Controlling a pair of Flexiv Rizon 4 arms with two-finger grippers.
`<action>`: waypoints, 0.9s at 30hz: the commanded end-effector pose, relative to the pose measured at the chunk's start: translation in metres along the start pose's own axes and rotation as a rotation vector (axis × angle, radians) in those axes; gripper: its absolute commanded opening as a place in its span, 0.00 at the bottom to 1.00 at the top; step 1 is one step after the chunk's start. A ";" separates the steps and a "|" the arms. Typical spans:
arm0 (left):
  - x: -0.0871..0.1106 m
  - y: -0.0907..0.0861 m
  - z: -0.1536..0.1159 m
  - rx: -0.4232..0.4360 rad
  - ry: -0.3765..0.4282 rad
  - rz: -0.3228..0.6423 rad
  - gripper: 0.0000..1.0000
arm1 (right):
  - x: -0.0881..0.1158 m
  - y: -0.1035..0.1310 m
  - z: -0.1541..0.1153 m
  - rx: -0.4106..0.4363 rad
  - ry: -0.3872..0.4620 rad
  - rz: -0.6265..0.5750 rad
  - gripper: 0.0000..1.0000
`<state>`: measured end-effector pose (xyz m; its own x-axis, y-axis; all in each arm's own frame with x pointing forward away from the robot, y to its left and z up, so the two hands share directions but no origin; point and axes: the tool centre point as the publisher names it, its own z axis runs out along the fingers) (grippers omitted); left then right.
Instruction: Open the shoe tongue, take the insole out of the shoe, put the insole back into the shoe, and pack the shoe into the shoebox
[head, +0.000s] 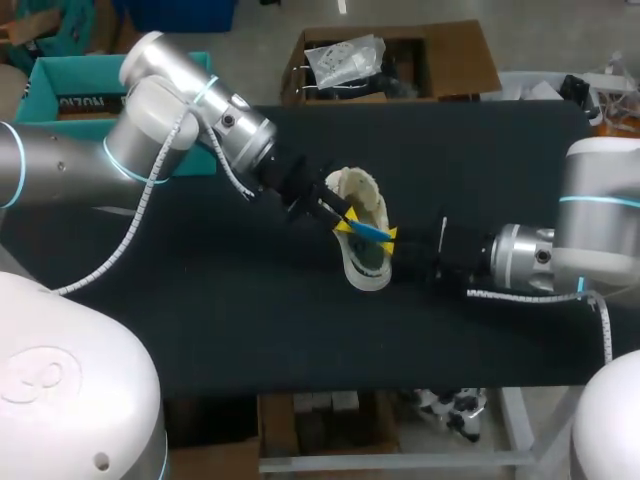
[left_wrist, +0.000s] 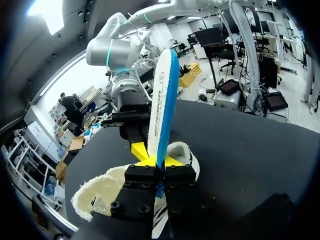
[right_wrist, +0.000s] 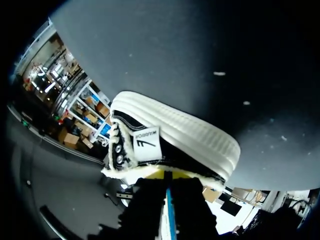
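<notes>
Head view shows the shoe (head: 368, 272) mid-table (head: 250, 320). Your left gripper (left_wrist: 152, 161) is clamped on the insole (left_wrist: 162, 95), which stands upright out of the shoe. Your right gripper (head: 386, 240) crowds the heel opposite; you cannot tell its grip. A teal box (head: 60, 85), perhaps the shoebox, sits far left.

1. One shoe (head: 358, 188), lined in cream fleece.
2. One insole (left_wrist: 163, 100), white with a blue edge.
3. Two robot arms: left arm (head: 150, 130), right arm (head: 590, 230).
4. Two yellow-tipped claws: left claw (left_wrist: 152, 161), right claw (head: 390, 238).
5. One dark desk (head: 250, 300).
</notes>
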<state>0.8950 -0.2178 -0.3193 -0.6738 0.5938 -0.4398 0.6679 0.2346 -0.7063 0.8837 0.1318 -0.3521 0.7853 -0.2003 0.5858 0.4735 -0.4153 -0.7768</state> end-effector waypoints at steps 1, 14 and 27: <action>0.002 -0.002 0.006 -0.020 -0.012 -0.002 0.00 | -0.003 -0.004 -0.001 0.009 0.005 -0.002 0.15; 0.003 -0.001 0.005 -0.021 -0.024 -0.006 0.00 | -0.008 -0.032 -0.007 0.063 0.008 -0.082 0.21; -0.006 0.015 0.008 -0.052 -0.048 -0.041 0.00 | 0.008 -0.006 0.006 0.061 -0.015 -0.077 0.00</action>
<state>0.9056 -0.2203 -0.3282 -0.7124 0.5476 -0.4388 0.6569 0.3004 -0.6915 0.8793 0.1368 -0.3377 0.7479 -0.1612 0.6440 0.5524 -0.3869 -0.7384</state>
